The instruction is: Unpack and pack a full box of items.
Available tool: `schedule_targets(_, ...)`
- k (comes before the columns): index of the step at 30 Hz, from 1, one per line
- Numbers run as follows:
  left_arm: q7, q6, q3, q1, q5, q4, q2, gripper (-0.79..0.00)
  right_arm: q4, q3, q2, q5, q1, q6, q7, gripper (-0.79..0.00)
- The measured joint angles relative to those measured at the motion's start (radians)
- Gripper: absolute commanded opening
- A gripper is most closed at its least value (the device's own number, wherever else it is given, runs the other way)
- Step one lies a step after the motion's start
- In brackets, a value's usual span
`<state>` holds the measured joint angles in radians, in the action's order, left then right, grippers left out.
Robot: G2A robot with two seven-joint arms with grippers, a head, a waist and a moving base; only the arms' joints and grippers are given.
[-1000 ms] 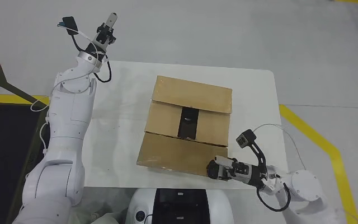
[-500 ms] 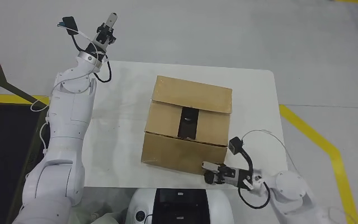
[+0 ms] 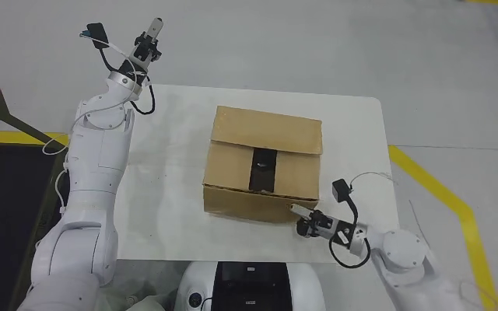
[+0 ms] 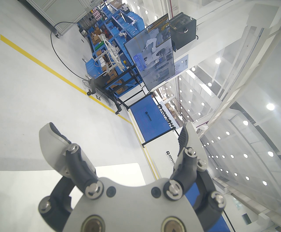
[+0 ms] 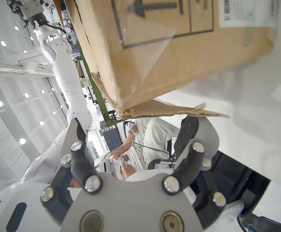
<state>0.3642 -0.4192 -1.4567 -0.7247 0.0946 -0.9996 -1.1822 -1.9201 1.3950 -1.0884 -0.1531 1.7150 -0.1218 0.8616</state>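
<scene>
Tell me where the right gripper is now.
In the top view the right gripper is at the cardboard box's near right corner, close to the table's front edge, with its jaws open.

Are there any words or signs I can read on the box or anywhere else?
Side of the cardboard box: a black arrow inside a black frame, with some small print beside it, cut off at the picture's edge.
White label on the same side: barcodes and tiny print, too blurred to read.
Blue panel in the room behind: only a company name, not copied here.
</scene>
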Motion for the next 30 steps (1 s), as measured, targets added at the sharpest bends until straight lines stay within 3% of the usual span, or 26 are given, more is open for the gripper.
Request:
schedule_targets(6, 0.0, 0.0, 0.0, 0.0, 0.0, 0.0, 0.0, 0.0, 0.019, 0.018, 0.001, -0.029, -0.016, 0.0, -0.043, 0.0)
schedule_targets(13, 0.0, 0.0, 0.0, 0.0, 0.0, 0.0, 0.0, 0.0, -0.026, 0.037, 0.007, -0.077, -0.011, -0.023, 0.004, 0.0)
schedule_targets(22, 0.0, 0.0, 0.0, 0.0, 0.0, 0.0, 0.0, 0.0, -0.152, 0.176, 0.015, -0.249, 0.025, 0.026, -0.001, 0.0)
schedule_targets(30, 0.0, 0.0, 0.0, 0.0, 0.0, 0.0, 0.0, 0.0, -0.105, 0.216, 0.017, -0.137, -0.006, 0.109, -0.118, 0.0)
